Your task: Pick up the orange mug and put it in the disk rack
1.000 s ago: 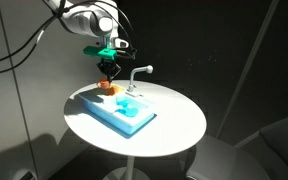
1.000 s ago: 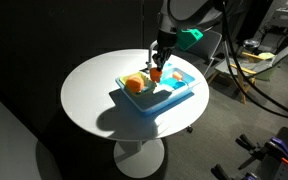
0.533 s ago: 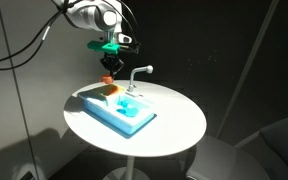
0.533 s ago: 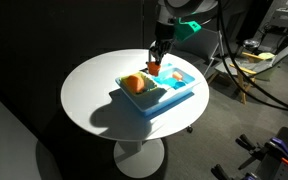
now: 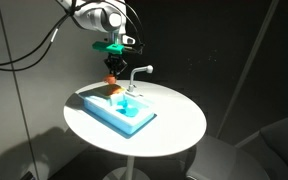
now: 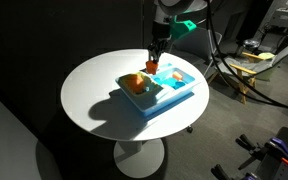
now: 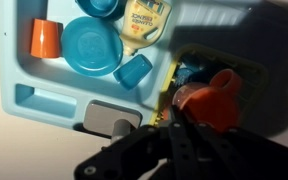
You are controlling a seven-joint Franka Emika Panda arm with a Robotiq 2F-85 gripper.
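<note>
My gripper (image 5: 111, 66) is shut on the tiny orange mug (image 5: 111, 78) and holds it in the air above the far end of the light-blue toy sink unit (image 5: 119, 117). It also shows in an exterior view (image 6: 154, 56), with the mug (image 6: 152, 67) hanging over the unit (image 6: 176, 98). In the wrist view the mug (image 7: 212, 98) sits between my dark fingers (image 7: 176, 118). It is over a dark compartment with a yellow rim (image 7: 171, 85). The unit's blue tray (image 7: 34, 95) lies to the left.
A grey-white faucet (image 5: 136, 75) stands beside the mug. On the tray are a second orange cup (image 7: 44, 38), a blue plate (image 7: 89, 45), a small blue cup (image 7: 134, 70) and a cleanser bottle (image 7: 146, 22). The unit sits on a round white table (image 5: 174, 125).
The gripper has risen a little with the orange mug, which it already held in the air. The unit and faucet have not moved.
</note>
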